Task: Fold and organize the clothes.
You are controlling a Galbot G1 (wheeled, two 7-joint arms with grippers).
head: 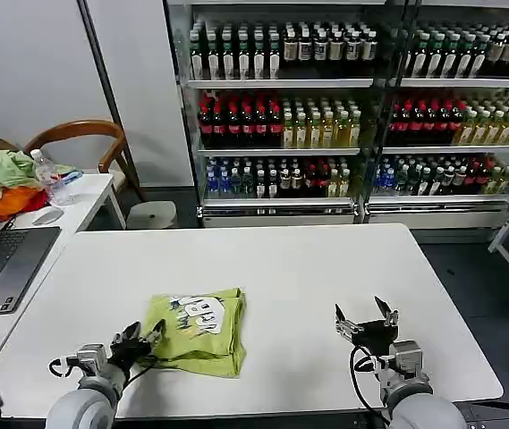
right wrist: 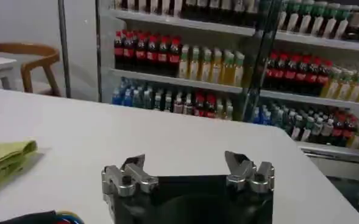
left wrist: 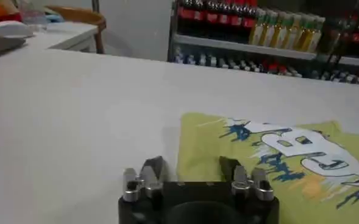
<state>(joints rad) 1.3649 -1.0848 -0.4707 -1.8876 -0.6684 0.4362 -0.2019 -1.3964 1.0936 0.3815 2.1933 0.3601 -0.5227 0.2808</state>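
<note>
Folded T-shirt (head: 202,329) lies on the white table (head: 326,268).
Left gripper (head: 144,340) sits at its near corner, fingers spread, empty; right gripper (head: 367,320) waits well apart, open and empty.

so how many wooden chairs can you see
1: a wooden chair behind the side table, at the robot's far left by the wall. Others may be hidden.
</note>
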